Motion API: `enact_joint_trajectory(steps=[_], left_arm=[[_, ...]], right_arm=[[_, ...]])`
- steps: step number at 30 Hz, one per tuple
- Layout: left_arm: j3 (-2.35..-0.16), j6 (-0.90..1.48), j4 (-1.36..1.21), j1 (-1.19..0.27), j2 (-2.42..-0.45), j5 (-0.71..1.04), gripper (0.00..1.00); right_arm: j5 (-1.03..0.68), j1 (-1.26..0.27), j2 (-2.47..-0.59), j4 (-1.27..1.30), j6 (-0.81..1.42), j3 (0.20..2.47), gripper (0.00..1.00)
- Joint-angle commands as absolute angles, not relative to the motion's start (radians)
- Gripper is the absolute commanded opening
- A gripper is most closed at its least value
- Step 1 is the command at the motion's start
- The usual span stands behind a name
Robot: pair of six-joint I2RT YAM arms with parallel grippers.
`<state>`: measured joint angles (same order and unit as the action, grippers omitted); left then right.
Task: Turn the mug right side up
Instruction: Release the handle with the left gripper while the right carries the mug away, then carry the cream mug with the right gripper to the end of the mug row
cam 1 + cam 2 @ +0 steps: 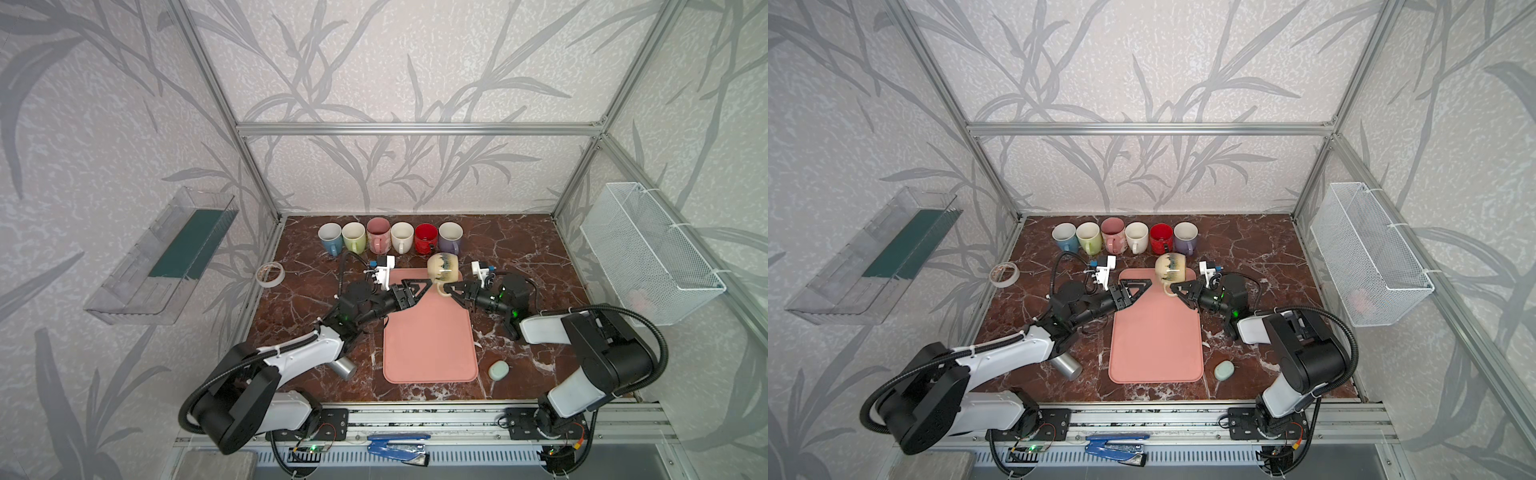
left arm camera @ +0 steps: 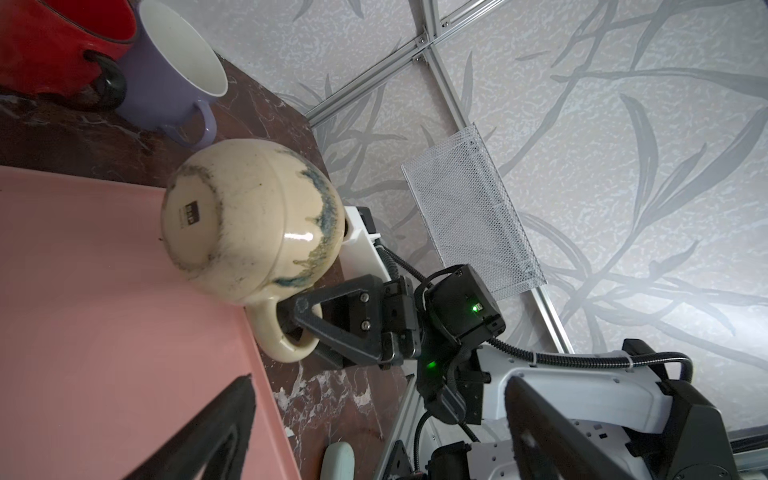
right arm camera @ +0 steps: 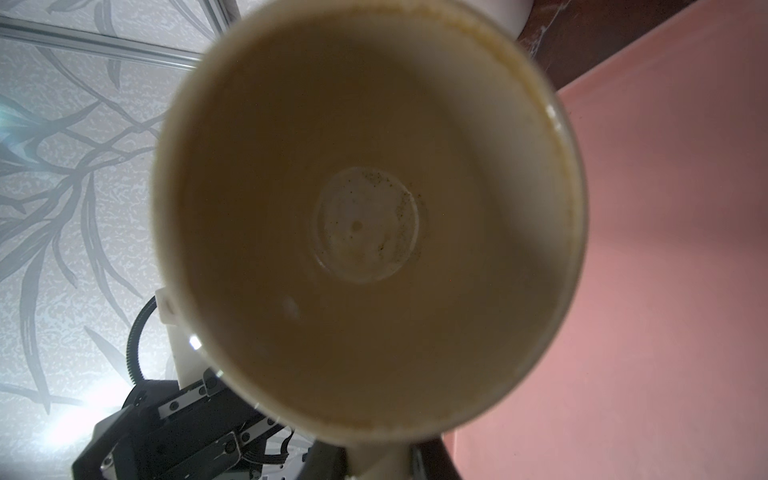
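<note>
Seemingly sideways mug (image 1: 443,268) in right claw (image 1: 446,287)

The mug (image 3: 365,224) fills the view, its open mouth turned straight at the camera. Its inside is cream, with dark specks around the round bottom. Its handle (image 3: 378,465) shows blurred at the rim. Behind the mug on one side lies a pink mat (image 3: 665,249); on the other side are a black robot arm (image 3: 166,424), a leaf-patterned wall (image 3: 62,208) and a metal bar (image 3: 104,43).
</note>
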<state>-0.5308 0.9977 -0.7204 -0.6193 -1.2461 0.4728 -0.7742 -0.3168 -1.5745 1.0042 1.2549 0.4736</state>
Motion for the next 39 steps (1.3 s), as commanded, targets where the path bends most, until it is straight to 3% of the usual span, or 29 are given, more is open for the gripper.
enact_joint_trajectory(steps=[1,10,19,31,39], left_arm=[[-0.567,0.863,-0.440,-0.615,-1.137,0.414,0.94],[-0.664,0.692,0.082,-0.614,-0.897,0.268,0.98],[-0.859,0.540,0.536,-0.614,-0.805,0.107,0.99],[-0.997,0.370,0.840,-0.614,-0.753,-0.106,0.99],[-0.976,0.319,0.875,-0.614,-0.742,-0.176,0.99]], right_arm=[[-0.763,-0.297,-1.458,0.945,1.128,0.493,0.00],[-0.673,-0.234,-1.259,0.500,0.952,0.544,0.00],[-0.598,-0.141,-1.181,0.141,0.779,0.659,0.00],[-0.474,-0.109,-1.265,-0.075,0.601,0.825,0.00],[-0.390,-0.106,-1.368,-0.128,0.547,0.934,0.00]])
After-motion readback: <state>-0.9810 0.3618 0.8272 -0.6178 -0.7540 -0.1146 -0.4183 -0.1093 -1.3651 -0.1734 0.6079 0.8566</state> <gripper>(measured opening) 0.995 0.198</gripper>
